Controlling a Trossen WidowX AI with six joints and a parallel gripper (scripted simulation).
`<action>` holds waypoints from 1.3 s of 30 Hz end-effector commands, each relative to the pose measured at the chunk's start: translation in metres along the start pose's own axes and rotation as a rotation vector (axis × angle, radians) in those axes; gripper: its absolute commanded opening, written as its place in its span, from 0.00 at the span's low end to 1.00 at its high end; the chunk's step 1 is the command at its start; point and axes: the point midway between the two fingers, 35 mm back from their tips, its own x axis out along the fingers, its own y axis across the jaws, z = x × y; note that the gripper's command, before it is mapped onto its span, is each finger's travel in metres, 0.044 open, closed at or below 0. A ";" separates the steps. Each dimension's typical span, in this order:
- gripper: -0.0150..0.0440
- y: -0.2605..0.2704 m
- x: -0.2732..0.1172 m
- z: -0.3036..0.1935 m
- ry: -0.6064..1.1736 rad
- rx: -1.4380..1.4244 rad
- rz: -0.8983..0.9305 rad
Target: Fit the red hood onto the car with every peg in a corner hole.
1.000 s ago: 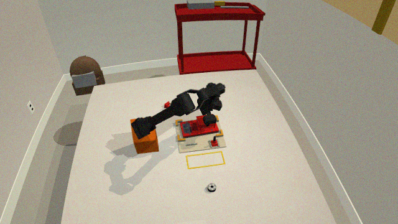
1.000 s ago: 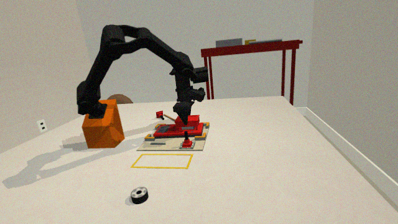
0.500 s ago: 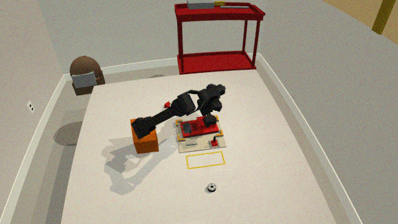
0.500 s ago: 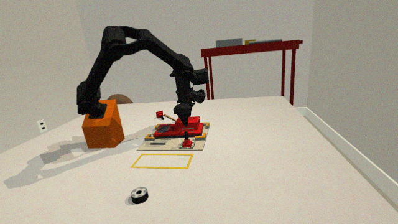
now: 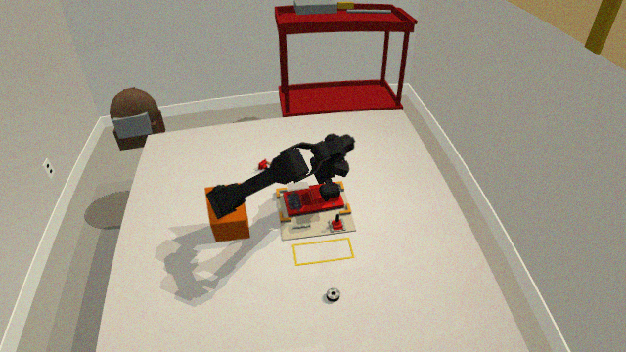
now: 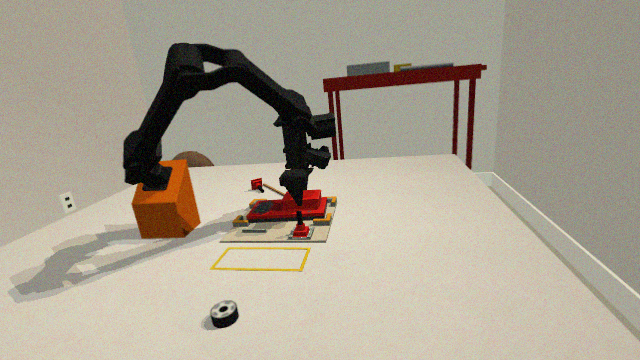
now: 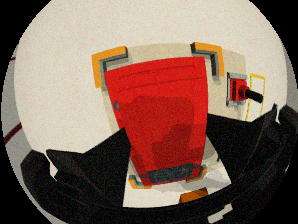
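1. The claw [image 5: 330, 192] [image 6: 299, 202] [image 7: 166, 123] is pointing down over the car, pinching the red hood [image 5: 318, 191] [image 6: 310, 199] [image 7: 160, 117] between its fingers.
2. The hood is sitting on or just above the deck of the red chassis [image 5: 293, 201] [image 6: 260, 210] [image 7: 172, 174], toward the end farther from the arm's base; whether it is resting flat cannot be told.
3. The pegs and corner holes are hiding from every view (the hood and the claw are covering that spot), so their fit cannot be told.
4. The chassis is lying between the orange-and-gray corner brackets [image 5: 285, 219] [image 6: 240, 220] [image 7: 95, 70] of the jig, on a beige board [image 5: 313, 238] [image 6: 275, 239] [image 7: 234, 62].
5. A small red piece with an upright black stem [image 5: 336, 225] [image 6: 301, 231] [image 7: 237, 90] is standing on the board beside the chassis.
6. A yellow outline [image 5: 294, 255] [image 6: 256, 270] is marking the bench [image 5: 416, 293] [image 6: 425, 275] [image 7: 50, 90] near the board, and a black-and-silver wheel [image 5: 329, 297] [image 6: 224, 321] is lying well apart from the car.
7. The arm is rising from an orange block [image 5: 230, 231] [image 6: 160, 220] [image 7: 194, 195].
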 end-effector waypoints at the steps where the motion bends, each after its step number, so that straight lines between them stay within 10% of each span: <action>1: 0.25 0.000 0.001 0.000 -0.002 -0.004 -0.003; 6: 0.25 0.000 0.000 0.000 0.000 0.000 0.000; 23: 1.00 0.000 0.001 0.000 0.000 0.000 0.000; 39: 1.00 0.000 -0.072 0.000 -0.001 0.000 0.010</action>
